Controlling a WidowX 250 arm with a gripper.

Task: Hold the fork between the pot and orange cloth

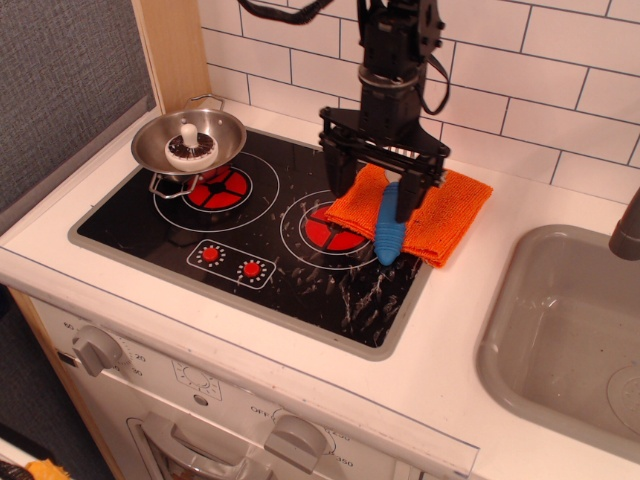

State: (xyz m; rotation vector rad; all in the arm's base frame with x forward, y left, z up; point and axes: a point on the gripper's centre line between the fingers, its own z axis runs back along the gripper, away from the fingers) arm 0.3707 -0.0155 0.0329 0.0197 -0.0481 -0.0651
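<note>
The fork (pixel 388 232) lies on the orange cloth (pixel 448 210), its blue handle pointing toward me and its silver head hidden behind the gripper. The cloth rests over the right burner's far edge. My gripper (pixel 374 195) hangs open just above the fork, one finger on each side of the handle's upper part. The steel pot (pixel 190 140) stands on the left burner with a white mushroom-like toy (pixel 190 147) inside it, well to the left of the gripper.
The black stovetop (pixel 250 235) has two red burner rings and small knob markings. A grey sink (pixel 565 330) lies at the right with a dark faucet (pixel 628 230). A white tiled wall runs behind; a wooden panel (pixel 175 50) stands behind the pot.
</note>
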